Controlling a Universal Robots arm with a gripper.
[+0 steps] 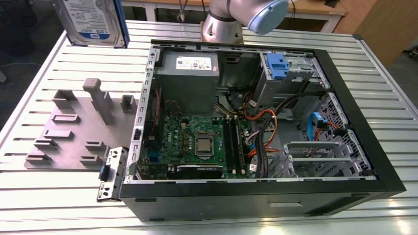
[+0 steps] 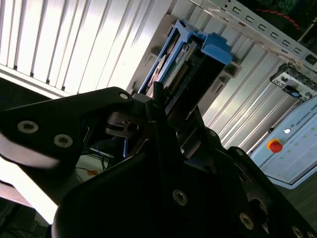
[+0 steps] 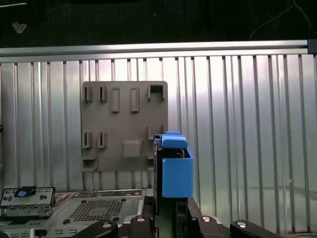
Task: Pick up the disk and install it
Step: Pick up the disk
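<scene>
A Universal Robots arm holds the disk in the air, well apart from the open computer case and beyond the corner nearest the case's power supply, toward the exterior view's left. The silver drive, with its white-and-blue label facing the exterior camera, hangs clear of the slatted aluminium table.

In the second wrist view the gripper is closed narrowly on the disk, the blue carrier projecting past its tips. The gripper's own body hides the pad contact, so the hold looks firm rather than proven. The first wrist view shows the blue carrier end pointing down over the table, with the grey fixture plate below and beside the case.

That plate lies flat along the case's side wall, none of its slots holding a drive. By this evidence the pick-up is done and the carry toward the case is the step in hand; the installation is not.

Inside the case, a drive cage with a blue clip sits at the corner far from the disk. Seating the drive there would appear to call for squaring the carrier to the cage and clearing the case wall and the orange cables.
</scene>
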